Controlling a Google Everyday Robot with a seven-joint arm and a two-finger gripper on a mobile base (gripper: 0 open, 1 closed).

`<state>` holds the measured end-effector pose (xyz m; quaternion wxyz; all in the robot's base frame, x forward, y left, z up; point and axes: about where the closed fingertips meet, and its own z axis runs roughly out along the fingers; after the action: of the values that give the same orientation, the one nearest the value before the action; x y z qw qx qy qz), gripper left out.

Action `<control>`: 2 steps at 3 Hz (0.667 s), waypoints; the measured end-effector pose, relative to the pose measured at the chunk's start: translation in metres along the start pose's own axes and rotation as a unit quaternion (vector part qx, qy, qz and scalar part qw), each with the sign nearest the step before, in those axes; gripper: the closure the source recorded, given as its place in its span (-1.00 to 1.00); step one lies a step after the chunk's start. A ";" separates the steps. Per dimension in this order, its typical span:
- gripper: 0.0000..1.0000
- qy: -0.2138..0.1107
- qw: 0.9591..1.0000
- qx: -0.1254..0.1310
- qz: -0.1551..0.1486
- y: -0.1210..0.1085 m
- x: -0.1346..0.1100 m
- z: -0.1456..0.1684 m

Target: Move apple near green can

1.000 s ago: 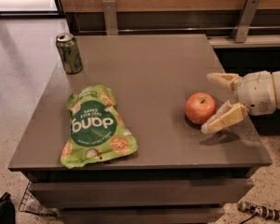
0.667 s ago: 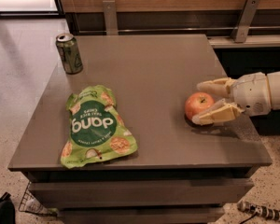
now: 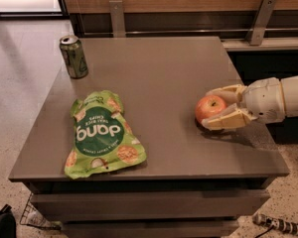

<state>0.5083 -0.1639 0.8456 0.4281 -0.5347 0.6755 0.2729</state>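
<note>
Camera view. The apple (image 3: 209,109) sat on the desk (image 3: 159,68) near its right edge. The claw (image 3: 207,108) reached in from the right, low and level with the fruit, one finger behind the apple and one in front. Both fingers appeared pressed to its skin, so I logged the claw as clamped on the apple. No lift was visible: the apple rested on the desk surface. A side-on grip suits a round body, pinching across its widest part.

The green can (image 3: 74,57) stood upright at the far left corner, well apart from the apple. A flat snack bag (image 3: 102,135) lay at front left, between them but off the straight diagonal path.

Judgement: grasp made, carry to the can not yet begun.
</note>
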 end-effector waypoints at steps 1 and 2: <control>1.00 0.000 1.000 -0.002 -0.001 0.001 -0.001 0.002; 1.00 0.007 1.000 -0.004 -0.006 -0.003 -0.010 0.002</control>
<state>0.5126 -0.1584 0.8540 0.4227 -0.5428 0.6739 0.2694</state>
